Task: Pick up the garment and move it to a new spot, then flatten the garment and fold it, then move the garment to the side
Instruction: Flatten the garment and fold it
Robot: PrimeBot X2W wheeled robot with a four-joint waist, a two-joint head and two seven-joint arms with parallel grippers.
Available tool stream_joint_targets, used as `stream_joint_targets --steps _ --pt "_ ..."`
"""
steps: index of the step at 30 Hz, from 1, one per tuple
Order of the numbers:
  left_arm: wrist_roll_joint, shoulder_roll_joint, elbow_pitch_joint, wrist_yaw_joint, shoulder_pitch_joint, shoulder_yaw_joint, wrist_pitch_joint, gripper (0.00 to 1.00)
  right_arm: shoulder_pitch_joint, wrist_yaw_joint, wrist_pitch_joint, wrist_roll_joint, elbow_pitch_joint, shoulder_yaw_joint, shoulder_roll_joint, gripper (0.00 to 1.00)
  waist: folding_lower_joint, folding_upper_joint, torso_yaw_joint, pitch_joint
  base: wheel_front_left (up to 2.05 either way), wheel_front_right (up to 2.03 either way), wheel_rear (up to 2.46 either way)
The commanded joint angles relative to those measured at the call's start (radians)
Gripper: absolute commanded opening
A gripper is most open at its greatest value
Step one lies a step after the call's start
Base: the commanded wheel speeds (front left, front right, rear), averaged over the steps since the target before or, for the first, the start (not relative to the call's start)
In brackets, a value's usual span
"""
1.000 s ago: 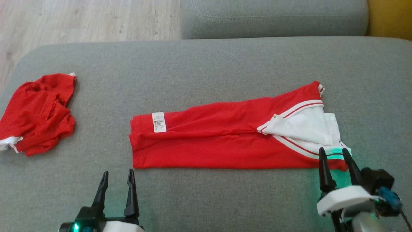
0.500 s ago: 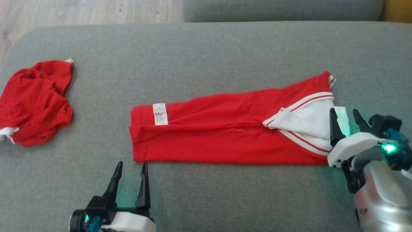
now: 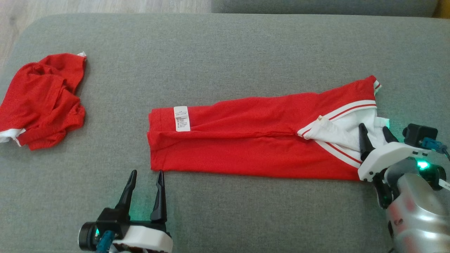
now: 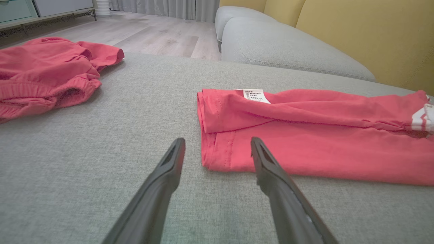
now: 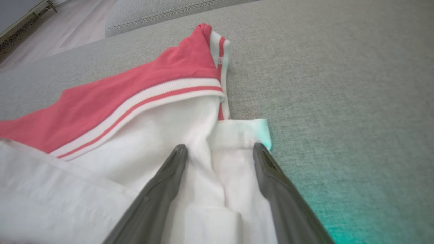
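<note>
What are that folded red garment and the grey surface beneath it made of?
The folded red garment: probably thin knit jersey, matte; it lies in soft creases. The grey cushion: woven upholstery fabric, matte, by its speckled weave.

Crumpled red cloth (image 3: 38,102) on grey cushion (image 3: 225,52), wooden floor (image 4: 149,34) beyond, yellow backrest (image 4: 366,34)

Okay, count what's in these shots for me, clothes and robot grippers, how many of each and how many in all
Red garments: 2, the folded garment in the middle and the crumpled garment at the left.
Grippers: 2, the left gripper and the right gripper, both open.
Total: 4.
</note>
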Motion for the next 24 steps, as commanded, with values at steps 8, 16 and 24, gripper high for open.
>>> stream_joint_targets --steps 8,16,24 --pt "-0.013 0.000 -0.022 0.003 -0.036 0.019 -0.008 1.00 0.010 0.007 0.040 0.050 0.078 0.084 0.023 0.00 0.0001 0.0000 -0.004 0.006 0.00 0.00 0.00" --pt "-0.020 0.000 -0.013 0.013 -0.044 0.024 -0.008 1.00 -0.016 0.007 -0.016 0.105 0.073 0.117 -0.018 0.00 0.0001 0.0000 -0.003 0.010 0.00 0.00 0.00" --pt "-0.033 0.000 -0.013 0.013 -0.024 0.028 -0.008 1.00 -0.028 0.007 -0.149 0.117 0.026 0.079 -0.133 0.00 0.0001 0.0000 -0.024 -0.018 0.00 0.00 0.00"
